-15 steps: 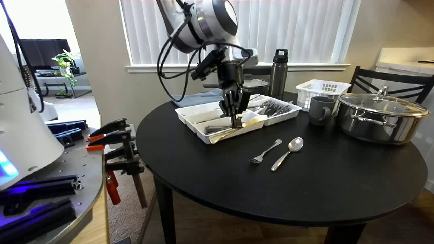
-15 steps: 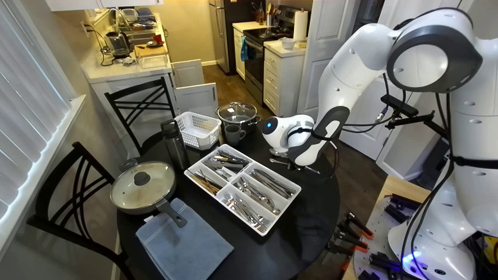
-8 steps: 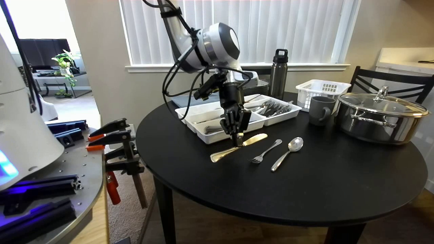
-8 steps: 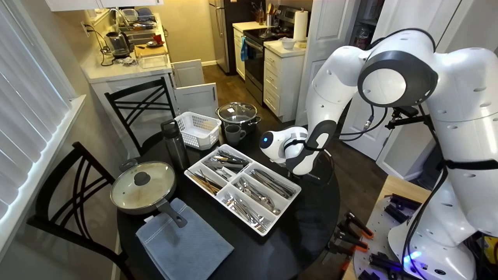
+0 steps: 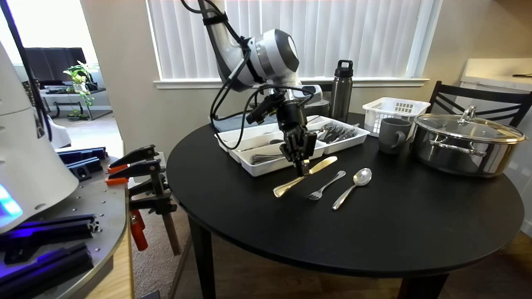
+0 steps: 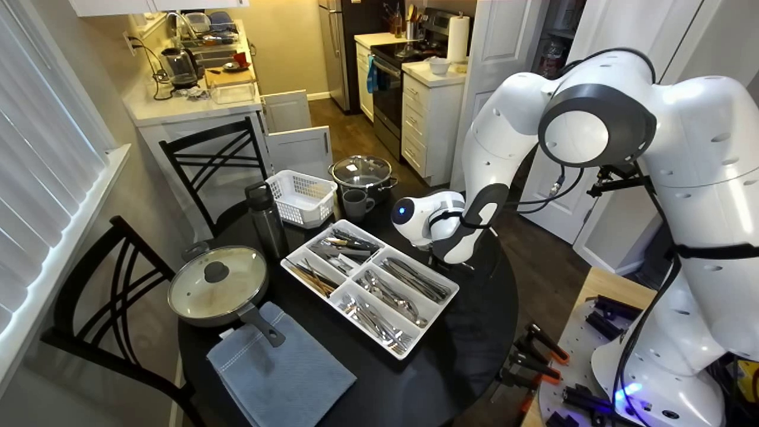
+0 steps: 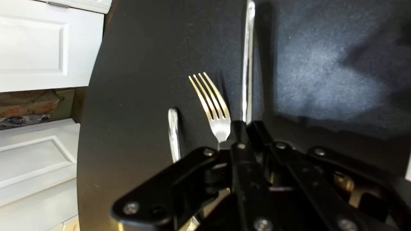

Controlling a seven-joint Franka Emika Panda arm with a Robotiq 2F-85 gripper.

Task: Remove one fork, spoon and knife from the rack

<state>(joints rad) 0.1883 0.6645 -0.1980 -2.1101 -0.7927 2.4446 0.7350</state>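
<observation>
The hand point(image 7: 248, 127) holds a knife point(image 7: 248, 61) down near a black worktop point(image 5: 395, 232), its jaws nearly closed with only slim metal between them. The fork point(image 5: 329, 183) and the spoon point(image 5: 360, 179) lie on the surface near each other, not touching, both out of the white rack point(image 5: 268, 167). By all appearances the job nears its end: two of the three pieces are out and laid down, and the third is free of the rack, seen in an exterior view between the near wall and the fork. What seems left is to rest the knife and let it go. (Its shadow point(image 7: 268, 57) falls apart from it in the wrist view, which suggests a slight lift, though whether any part touches the surface cannot be told.) Against the frame from a second ago, the change is in the knife and the hand: there the blade shows across the rack's near wall, and here both stand away from it and closer to the fork. Fork and spoon appear in the same spots in both, and the grip looks just as tight. More cutlery point(image 6: 415, 279) sits sorted in the rack's compartments.
</observation>
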